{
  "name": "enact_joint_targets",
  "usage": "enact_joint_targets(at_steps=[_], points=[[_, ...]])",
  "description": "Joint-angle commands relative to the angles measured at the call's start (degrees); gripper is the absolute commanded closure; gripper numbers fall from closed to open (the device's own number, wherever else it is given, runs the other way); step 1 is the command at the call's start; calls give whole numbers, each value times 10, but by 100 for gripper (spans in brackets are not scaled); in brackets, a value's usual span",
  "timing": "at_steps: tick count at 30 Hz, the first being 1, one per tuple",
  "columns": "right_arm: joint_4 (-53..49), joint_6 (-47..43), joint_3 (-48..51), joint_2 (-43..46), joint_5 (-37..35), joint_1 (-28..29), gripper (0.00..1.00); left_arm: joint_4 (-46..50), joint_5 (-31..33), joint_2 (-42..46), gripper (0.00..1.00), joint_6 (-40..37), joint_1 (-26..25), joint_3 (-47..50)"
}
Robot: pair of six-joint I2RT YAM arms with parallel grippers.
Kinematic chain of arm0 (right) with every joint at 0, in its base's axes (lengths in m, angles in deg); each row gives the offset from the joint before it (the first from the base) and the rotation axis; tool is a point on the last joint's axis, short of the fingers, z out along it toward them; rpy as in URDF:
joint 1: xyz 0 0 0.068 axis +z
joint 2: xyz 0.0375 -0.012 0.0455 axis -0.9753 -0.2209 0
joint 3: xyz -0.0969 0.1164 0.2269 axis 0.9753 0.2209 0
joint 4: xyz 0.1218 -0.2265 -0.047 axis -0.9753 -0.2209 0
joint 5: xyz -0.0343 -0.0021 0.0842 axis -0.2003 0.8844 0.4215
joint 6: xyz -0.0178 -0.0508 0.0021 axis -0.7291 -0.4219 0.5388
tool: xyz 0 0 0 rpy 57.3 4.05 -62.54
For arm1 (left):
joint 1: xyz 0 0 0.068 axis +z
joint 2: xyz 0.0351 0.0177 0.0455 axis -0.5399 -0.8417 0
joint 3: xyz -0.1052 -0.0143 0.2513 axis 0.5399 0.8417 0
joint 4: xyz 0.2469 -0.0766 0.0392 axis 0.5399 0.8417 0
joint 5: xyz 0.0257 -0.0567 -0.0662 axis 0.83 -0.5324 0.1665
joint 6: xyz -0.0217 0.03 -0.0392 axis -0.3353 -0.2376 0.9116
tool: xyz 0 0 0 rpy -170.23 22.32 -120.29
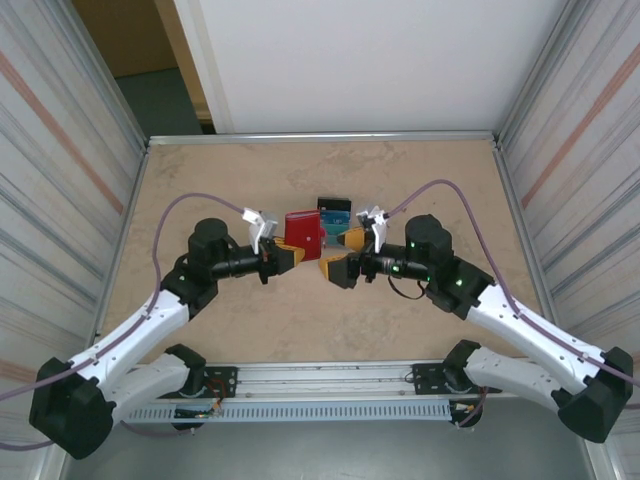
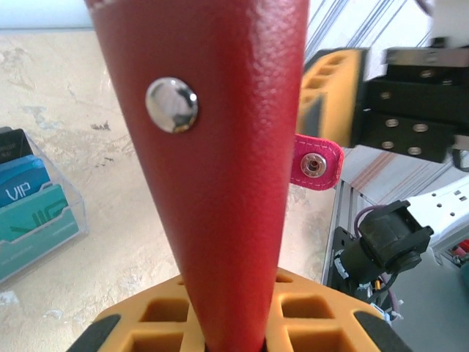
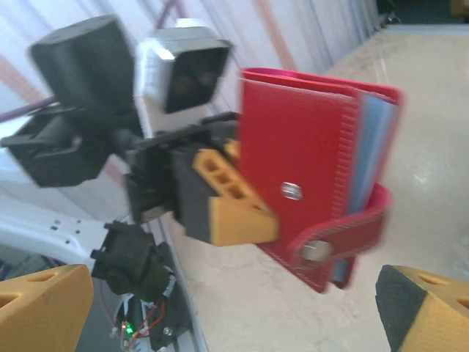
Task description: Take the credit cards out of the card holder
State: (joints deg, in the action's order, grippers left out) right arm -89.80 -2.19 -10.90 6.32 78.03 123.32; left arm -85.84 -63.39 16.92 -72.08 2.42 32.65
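**Wallet in left claw, right claw wide**

Left claw [image 1: 285, 258]: clamped on red wallet [image 1: 303, 233], held upright, snap tab [image 2: 315, 163] undone. Right claw [image 1: 342, 254]: spread wide, just beside wallet, not touching. Cards [image 1: 333, 210]: blue-teal stack beyond both claws, in clear stand [image 2: 73, 209].

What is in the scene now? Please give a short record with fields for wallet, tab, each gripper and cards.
wallet: red, folded, blue sleeves showing at its edge
tab: unsnapped, sticking out free
left gripper: shut on wallet
right gripper: open, beside the wallet, holding nothing
cards: blue and teal, standing in a clear stand on the table
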Motion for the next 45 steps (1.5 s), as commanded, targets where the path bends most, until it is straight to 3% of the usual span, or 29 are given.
enact_joint_targets(at_steps=[1, 12, 14, 20, 23, 32, 45], points=[[1, -41, -8, -9, -56, 24, 1, -19, -44, -9, 100, -11, 4, -36], [-38, -6, -56, -88, -204, 25, 1, -9, -107, -29, 100, -29, 4, -56], [-24, 7, -42, -83, -177, 6, 0, -12, -112, -25, 100, -29, 4, -55], [123, 69, 44, -49, 30, -83, 16, -39, -120, -7, 100, -15, 4, -41], [150, 64, 61, -41, 74, -92, 20, -51, -130, -3, 100, -3, 4, -40], [167, 48, 62, -22, 112, -95, 40, -109, -161, -7, 100, 49, 4, -26], [173, 41, 56, -35, 148, -102, 63, -107, -188, 19, 100, 48, 3, -13]])
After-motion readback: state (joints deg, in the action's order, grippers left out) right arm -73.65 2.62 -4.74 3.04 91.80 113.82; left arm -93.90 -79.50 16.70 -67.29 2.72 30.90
